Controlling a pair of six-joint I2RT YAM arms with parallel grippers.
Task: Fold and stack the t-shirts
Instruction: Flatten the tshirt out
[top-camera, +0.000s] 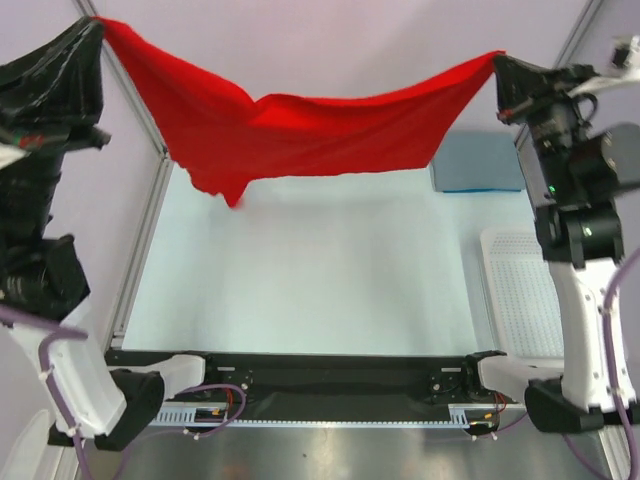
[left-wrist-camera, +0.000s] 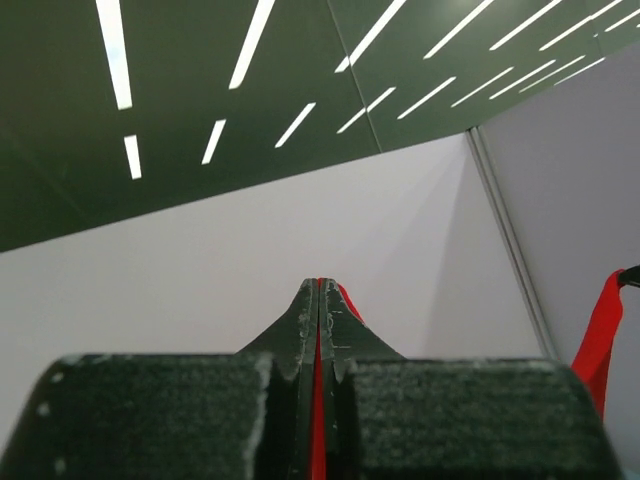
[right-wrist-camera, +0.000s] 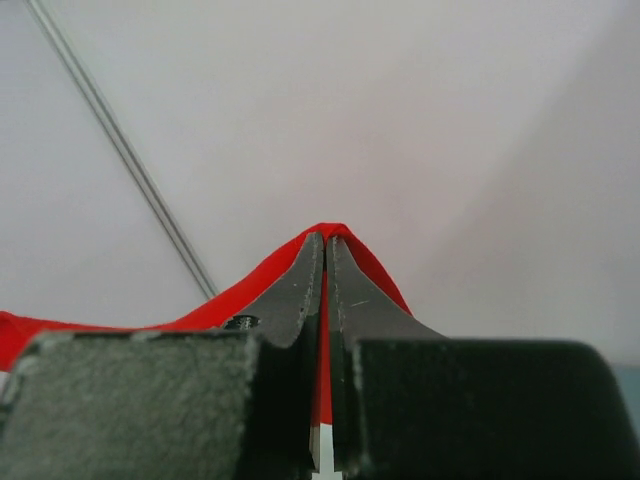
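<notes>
A red t-shirt (top-camera: 300, 125) hangs stretched in the air between my two grippers, sagging in the middle, with a sleeve drooping at lower left. My left gripper (top-camera: 95, 25) is raised at the top left and shut on one corner; in the left wrist view red cloth (left-wrist-camera: 320, 400) shows between the closed fingers. My right gripper (top-camera: 500, 65) is raised at the top right and shut on the other corner; red cloth (right-wrist-camera: 325, 330) is pinched between its fingers. A folded blue-grey t-shirt (top-camera: 478, 162) lies flat at the far right of the table.
The white table (top-camera: 310, 270) lies below the hanging shirt. A white perforated tray (top-camera: 520, 290) sits at the right edge. Metal frame posts (top-camera: 145, 215) run along the left side, and purple-white walls stand behind.
</notes>
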